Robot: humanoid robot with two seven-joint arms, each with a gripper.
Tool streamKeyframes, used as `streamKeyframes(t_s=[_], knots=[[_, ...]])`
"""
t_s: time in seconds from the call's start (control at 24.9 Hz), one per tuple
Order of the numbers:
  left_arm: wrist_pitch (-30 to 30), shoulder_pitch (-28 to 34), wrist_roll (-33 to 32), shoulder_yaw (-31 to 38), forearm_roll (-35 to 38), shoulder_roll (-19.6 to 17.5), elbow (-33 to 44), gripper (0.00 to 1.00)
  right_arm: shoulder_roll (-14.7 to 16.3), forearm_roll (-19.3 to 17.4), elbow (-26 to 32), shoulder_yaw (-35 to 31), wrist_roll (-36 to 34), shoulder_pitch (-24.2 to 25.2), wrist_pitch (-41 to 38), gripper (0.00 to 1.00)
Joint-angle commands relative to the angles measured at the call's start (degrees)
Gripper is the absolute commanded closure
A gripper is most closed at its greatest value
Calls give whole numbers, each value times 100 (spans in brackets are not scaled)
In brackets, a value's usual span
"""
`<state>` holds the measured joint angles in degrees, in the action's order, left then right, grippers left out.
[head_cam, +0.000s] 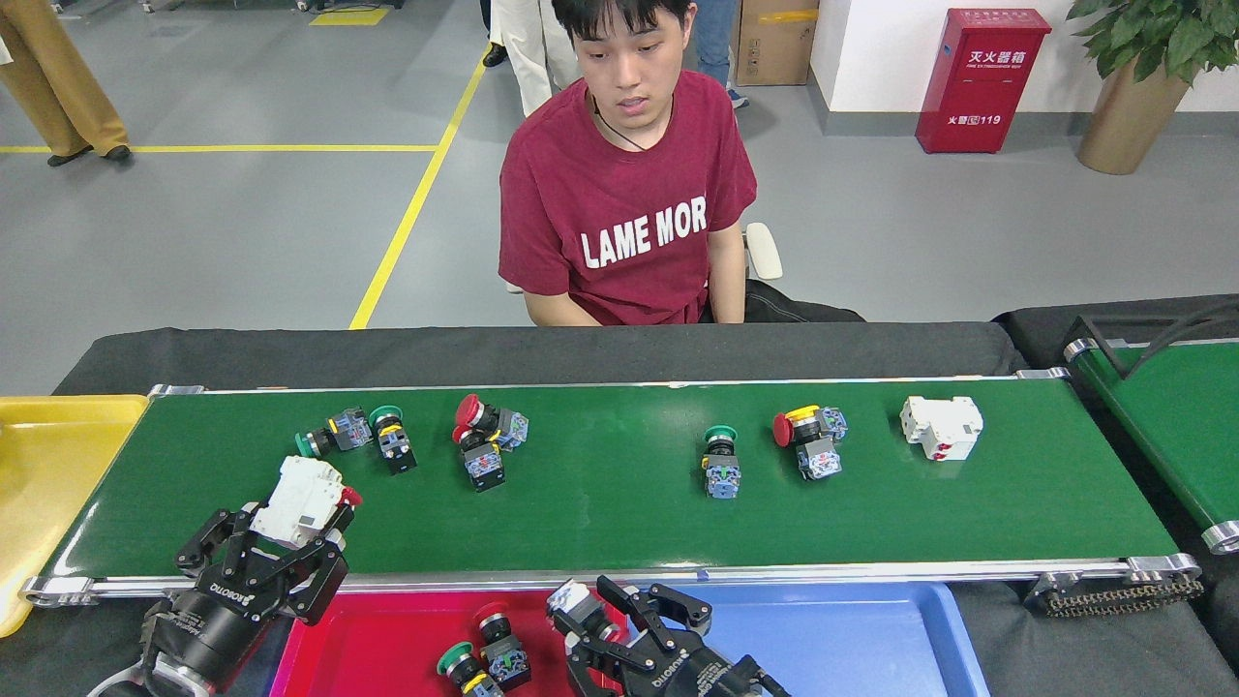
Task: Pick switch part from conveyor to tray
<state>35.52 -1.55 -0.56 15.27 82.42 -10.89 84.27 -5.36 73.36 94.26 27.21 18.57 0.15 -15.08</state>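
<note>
The switch part [577, 607], a small piece with a pale blue-grey end, sits between the open fingers of the right gripper [605, 620] above the inner edge of the red tray [387, 629], where it meets the blue tray [871, 629]. It appears clear of the tray floor, though the angle makes that hard to confirm. Two more switches [484, 653] lie in the red tray just beside it.

The left gripper [290, 528] is clamped on a white breaker block [305, 494] over the near rail of the conveyor [600, 513]. On the belt lie paired push-button switches [358, 436], red-capped ones [484, 436], a green-capped one [719, 460], another red-capped pair [808, 436] and a white breaker [941, 427]. A yellow tray [58, 465] stands at the left end. A person in a red shirt [619, 208] sits behind.
</note>
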Motion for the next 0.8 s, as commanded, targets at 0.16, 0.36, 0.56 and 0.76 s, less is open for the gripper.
streamKeyframes(t_s=[0.16,0.36,0.56,0.76], knots=[[25,137,47,-51,-33,-63,362,94,-105,-15,242,-242,-11,-86,164,1],[183,322,3,-763,28,254,863,94,-26,12,294,-1104,-425,-261,823,3],[-256,252,-67,-2037,749,825,898,94,352,21,294,-2097,-1101,-147,1280,2],[-283,331,-85,-2854,1654,1510,898,93,510,12,286,-2791,-1751,538,1280,2]])
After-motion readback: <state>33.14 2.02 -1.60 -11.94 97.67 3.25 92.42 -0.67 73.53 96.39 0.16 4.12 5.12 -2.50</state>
